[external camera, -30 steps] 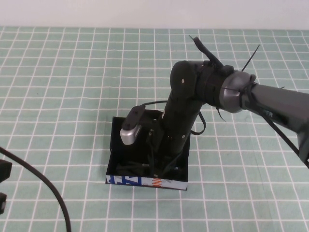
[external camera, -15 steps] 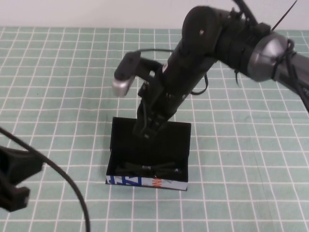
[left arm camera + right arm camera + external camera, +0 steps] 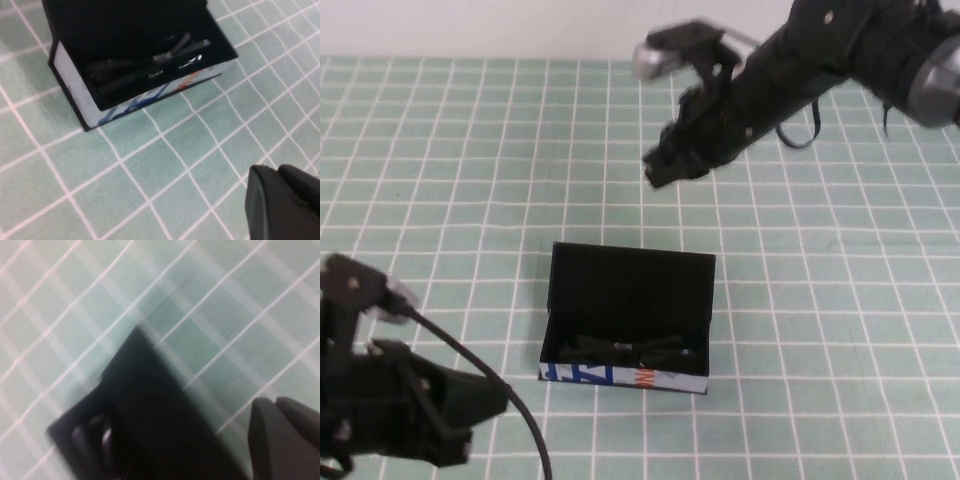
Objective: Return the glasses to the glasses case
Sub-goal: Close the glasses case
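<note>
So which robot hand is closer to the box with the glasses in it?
The left gripper, raised beside the glasses case that holds the glasses. The right gripper is raised well behind the case.

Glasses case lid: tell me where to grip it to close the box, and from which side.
Grip the glasses case lid at its free far edge, coming from above and behind: it lies open, hinged beyond the glasses. The right gripper hangs beyond it, better placed than the left gripper at the near left.
</note>
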Motion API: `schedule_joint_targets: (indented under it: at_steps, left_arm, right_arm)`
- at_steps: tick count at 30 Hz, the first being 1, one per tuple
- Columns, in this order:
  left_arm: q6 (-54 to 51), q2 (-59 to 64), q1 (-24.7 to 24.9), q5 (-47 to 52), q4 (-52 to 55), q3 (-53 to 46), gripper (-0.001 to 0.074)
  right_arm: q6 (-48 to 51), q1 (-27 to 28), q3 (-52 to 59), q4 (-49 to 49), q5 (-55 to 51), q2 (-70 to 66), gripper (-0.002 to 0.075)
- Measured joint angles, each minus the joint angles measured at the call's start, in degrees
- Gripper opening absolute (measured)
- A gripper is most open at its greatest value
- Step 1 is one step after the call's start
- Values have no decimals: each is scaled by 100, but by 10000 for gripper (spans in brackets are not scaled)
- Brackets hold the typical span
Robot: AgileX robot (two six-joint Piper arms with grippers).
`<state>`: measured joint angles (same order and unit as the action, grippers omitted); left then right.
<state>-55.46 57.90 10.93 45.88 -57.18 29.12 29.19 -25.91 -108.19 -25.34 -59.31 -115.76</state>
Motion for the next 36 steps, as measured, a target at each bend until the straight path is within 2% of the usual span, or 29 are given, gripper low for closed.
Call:
schedule_joint_targets:
  at_steps: [4, 12, 16, 28, 36]
  left_arm:
    - [-883, 319, 286, -589, -1026, -468, -2]
    - [-2593, 1556, 1235, -1760, -2947, -517, -2]
    - [-3496, 2295, 1431, -1916, -3804, -490, -2]
    - [-3869, 3490, 1462, -1875, -4094, 344, -2]
    - [-3877, 3711, 1462, -1872, -4094, 490, -2]
  right_arm:
    - [-78, 118, 0, -42, 421, 0, -11]
    - [-90, 143, -9, -220, 617, -536, -11]
    - [-90, 143, -9, -218, 681, -856, -11]
    - [1, 143, -9, -254, 432, -1063, -11]
    - [161, 143, -9, -527, -486, -1063, -11]
